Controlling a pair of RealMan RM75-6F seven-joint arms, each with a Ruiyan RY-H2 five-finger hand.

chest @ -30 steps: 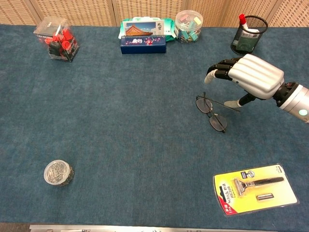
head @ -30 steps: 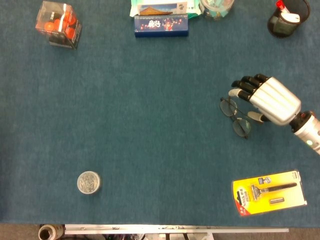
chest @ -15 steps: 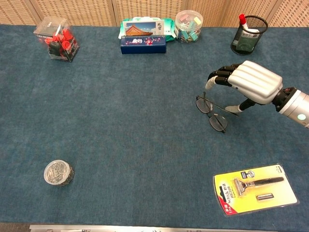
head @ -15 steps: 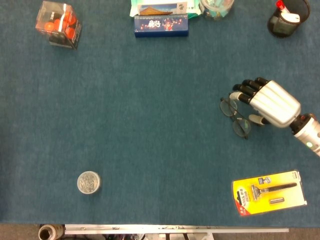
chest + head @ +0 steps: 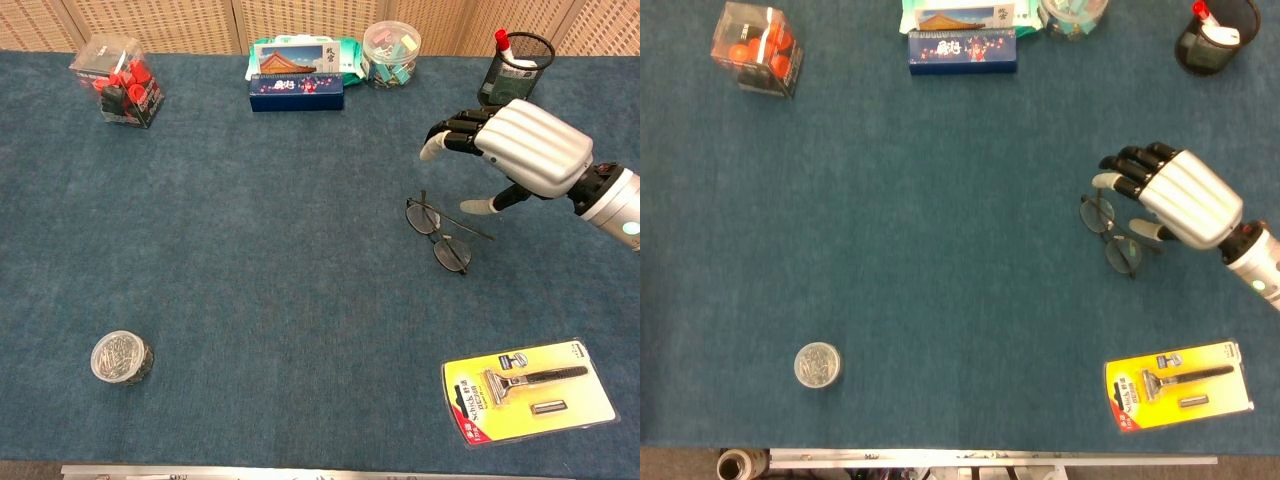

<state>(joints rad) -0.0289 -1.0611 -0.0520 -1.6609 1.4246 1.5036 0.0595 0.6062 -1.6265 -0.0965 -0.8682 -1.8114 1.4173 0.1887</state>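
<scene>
Stretching across both views, a dark blue felt-covered table [image 5: 250, 260] is carrying a pair of thin black wire-framed spectacles [image 5: 439, 236] lying loosely folded toward its right side. Hovering just above and to the right of the spectacles, the silver right hand [image 5: 512, 155] is spreading its dark fingers [image 5: 455, 137] apart and holding nothing. Well below the spectacles a yellow carded razor pack [image 5: 528, 390] is lying flat, and a black mesh pen pot [image 5: 515, 61] is standing beyond them.
</scene>
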